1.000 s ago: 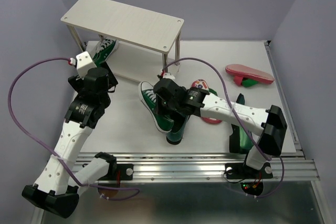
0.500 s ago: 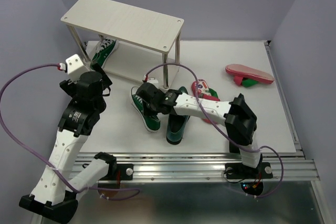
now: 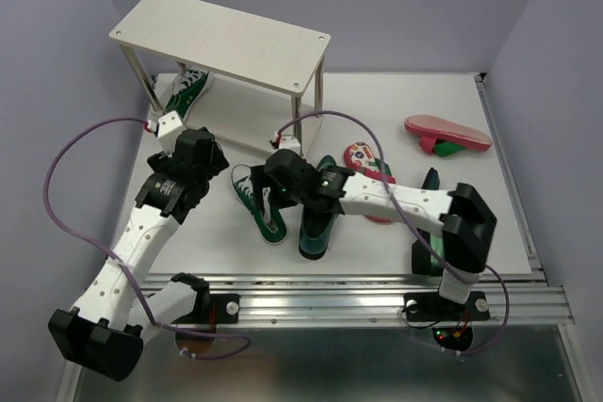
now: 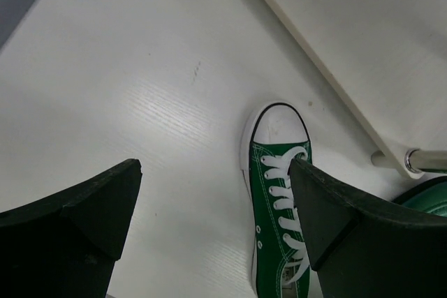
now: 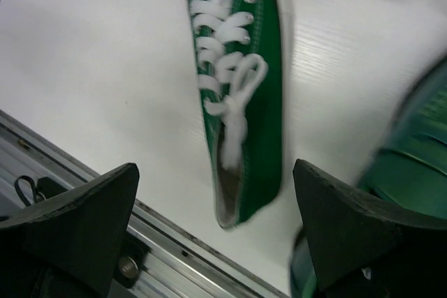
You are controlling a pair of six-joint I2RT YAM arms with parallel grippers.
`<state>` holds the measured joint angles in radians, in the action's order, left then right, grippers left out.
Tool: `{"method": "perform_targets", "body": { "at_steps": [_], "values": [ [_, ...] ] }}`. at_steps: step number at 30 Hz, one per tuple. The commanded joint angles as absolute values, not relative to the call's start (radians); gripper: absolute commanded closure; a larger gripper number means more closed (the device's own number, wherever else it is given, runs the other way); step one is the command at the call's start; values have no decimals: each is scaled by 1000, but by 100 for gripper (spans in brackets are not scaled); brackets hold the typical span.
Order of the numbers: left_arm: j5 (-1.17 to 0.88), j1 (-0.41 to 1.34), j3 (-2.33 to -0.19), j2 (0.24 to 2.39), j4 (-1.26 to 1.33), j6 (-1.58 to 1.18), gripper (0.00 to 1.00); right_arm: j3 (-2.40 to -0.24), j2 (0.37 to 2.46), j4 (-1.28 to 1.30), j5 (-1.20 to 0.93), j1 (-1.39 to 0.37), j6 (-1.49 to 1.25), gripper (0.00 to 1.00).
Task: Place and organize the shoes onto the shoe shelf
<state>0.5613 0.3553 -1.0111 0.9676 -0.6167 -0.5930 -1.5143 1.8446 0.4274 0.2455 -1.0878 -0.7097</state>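
Green canvas sneaker (image 3: 259, 204) lies on table (image 3: 452, 110), near side of shoe shelf (image 3: 221, 40), beside loafer (image 3: 316, 228). Right gripper (image 5: 216, 232) spread wide above it, gripping nothing. Left gripper (image 4: 209, 235) likewise spread, empty, by its toe.

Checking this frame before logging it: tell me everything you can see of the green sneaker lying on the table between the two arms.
The green sneaker looks like canvas, with a white rubber toe cap and sole rim, white stitching and white laces tied in a bow. It sits upright on its sole on the white table, toe toward the shoe shelf, heel toward the arms' bases. The right pincer hangs open above it, apparently clear of it. A glossy dark green loafer lies close beside it.
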Motion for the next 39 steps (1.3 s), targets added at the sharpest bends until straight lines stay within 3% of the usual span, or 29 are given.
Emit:
{"method": "perform_targets", "body": {
  "at_steps": [1, 7, 14, 25, 29, 33, 34, 39],
  "values": [
    [529, 403, -986, 943, -655, -699, 2, -1367, 1591, 399, 425, -1091, -689, 2],
    [569, 560, -919, 989, -703, -900, 3, -1220, 1376, 521, 626, -1060, -770, 0],
    [537, 735, -859, 1075, -718, -1098, 3, -1089, 1203, 580, 586, -873, -802, 0],
    [506, 871, -724, 1210, -589, -1235, 22, -1083, 1183, 597, 607, -838, -775, 0],
    [514, 879, -724, 1243, -581, -1235, 39, -1074, 1189, 595, 604, -838, -779, 0],
    [590, 879, -741, 1204, -635, -1204, 80, -1078, 1201, 594, 606, -838, -776, 0],
    [606, 877, -747, 1192, -641, -1187, 100, -1080, 1203, 595, 607, -838, -775, 0],
    [679, 821, -772, 1094, -650, -1030, 100, -1094, 1215, 594, 606, -838, -772, 0]
  ]
}}
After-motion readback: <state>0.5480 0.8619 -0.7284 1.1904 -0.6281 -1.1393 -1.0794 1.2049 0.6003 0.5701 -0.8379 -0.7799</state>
